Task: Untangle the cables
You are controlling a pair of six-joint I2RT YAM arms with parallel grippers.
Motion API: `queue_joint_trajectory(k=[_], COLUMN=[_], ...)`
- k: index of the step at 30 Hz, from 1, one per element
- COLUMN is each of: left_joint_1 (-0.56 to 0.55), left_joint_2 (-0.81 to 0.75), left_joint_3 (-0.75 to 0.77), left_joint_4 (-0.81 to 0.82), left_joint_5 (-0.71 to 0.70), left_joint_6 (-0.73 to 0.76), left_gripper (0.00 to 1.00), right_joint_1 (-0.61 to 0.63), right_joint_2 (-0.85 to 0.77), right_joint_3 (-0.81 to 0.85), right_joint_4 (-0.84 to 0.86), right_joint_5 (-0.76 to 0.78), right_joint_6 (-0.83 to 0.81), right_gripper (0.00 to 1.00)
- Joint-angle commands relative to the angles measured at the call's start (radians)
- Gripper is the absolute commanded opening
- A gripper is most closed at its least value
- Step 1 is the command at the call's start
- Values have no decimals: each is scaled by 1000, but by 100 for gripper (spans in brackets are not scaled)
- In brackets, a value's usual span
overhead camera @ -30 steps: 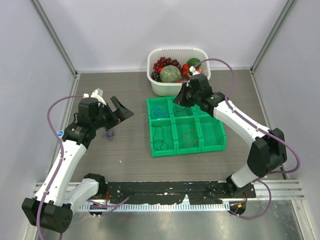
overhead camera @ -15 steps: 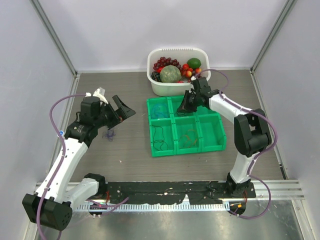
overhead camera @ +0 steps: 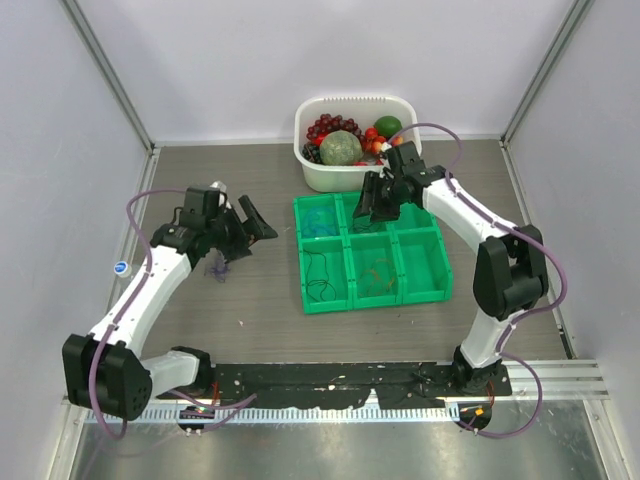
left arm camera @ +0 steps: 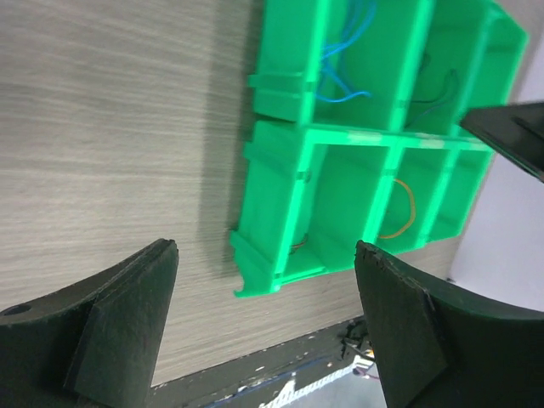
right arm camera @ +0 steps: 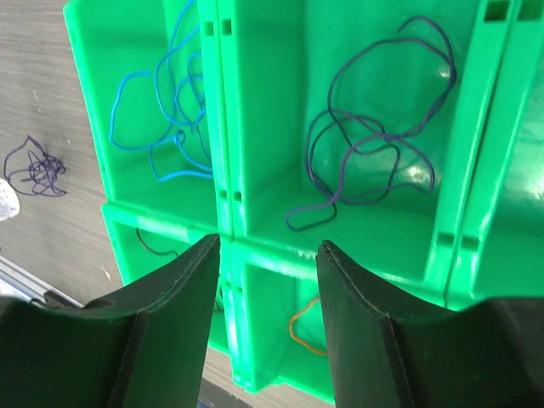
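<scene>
Wood-grain table (overhead camera: pixel 260 300), grey-walled cell; green divided tray (overhead camera: pixel 330 306) at ctr, white fruit tub (overhead camera: pixel 320 178) at its 12 o'clock. Cables mostly one per compartment: blue cable (right arm camera: pixel 174 110), purple cable (right arm camera: pixel 374 161), orange cable (right arm camera: pixel 302 327), black cable (overhead camera: pixel 318 275). Dark loose clump (overhead camera: pixel 218 268) on bare table at tray's 9 o'clock, near left gripper (left arm camera: pixel 263 255), fingers spread wide, empty. Right gripper (right arm camera: pixel 268 246) likewise apart, over divider btwn compartments. Risks: descent onto divider wall, shoving tray; thin cord slipping from pads; snagging a sorted cable, re-tangling.
</scene>
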Motion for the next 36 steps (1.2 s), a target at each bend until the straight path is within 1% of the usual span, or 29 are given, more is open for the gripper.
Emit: queue_joint_trajectory(k=[1,3,6,8,10,11,15,18,20,21,23,26,27,29,30,31,33,35,36], left_joint_1=[9,43,127,144,144,144,144,144,144,144,144,144,144,144,144,144,144,144,144], left_joint_2=[-11,-6,46,101,153,176,274,333,363,376,402,445,455,460,445,420,335,188,128], left_joint_3=[56,27,-31,-41,-27,-21,18,64,77,79,88,116,122,142,146,147,139,110,85], left_joint_4=[-148,-211,-254,-261,-247,-244,-228,-244,-230,-213,-184,-179,-181,-207,-222,-236,-242,-215,-187], left_joint_5=[-175,-267,-277,-260,-277,-318,-408,-470,-496,-501,-475,-438,-421,-380,-361,-338,-291,-193,-148], left_joint_6=[-5,-40,-83,-82,-56,-46,26,84,125,139,187,234,250,268,265,258,218,157,123], left_gripper=[88,88,84,81,80,80,76,70,69,66,54,44,35,12,4,0,0,0,0], right_joint_1=[28,42,65,91,131,145,205,242,249,251,253,254,254,257,257,259,266,274,276], right_joint_2=[-134,-173,-225,-248,-262,-263,-257,-253,-253,-254,-257,-257,-257,-257,-257,-257,-251,-245,-239], right_joint_3=[38,33,17,3,-8,-16,-25,-17,-14,-13,-8,-3,-3,-2,-2,0,3,0,-3], right_joint_4=[-96,-116,-133,-141,-139,-139,-139,-138,-136,-136,-136,-141,-141,-144,-146,-144,-139,-116,-86], right_joint_5=[78,97,92,91,92,94,98,103,106,108,114,117,117,115,114,112,92,52,5], right_joint_6=[-41,-52,-58,-56,-58,-56,-53,-56,-61,-64,-66,-69,-70,-70,-70,-70,-78,-84,-83], right_gripper=[55,55,55,54,54,54,54,54,53,53,53,53,53,53,53,53,53,53,53])
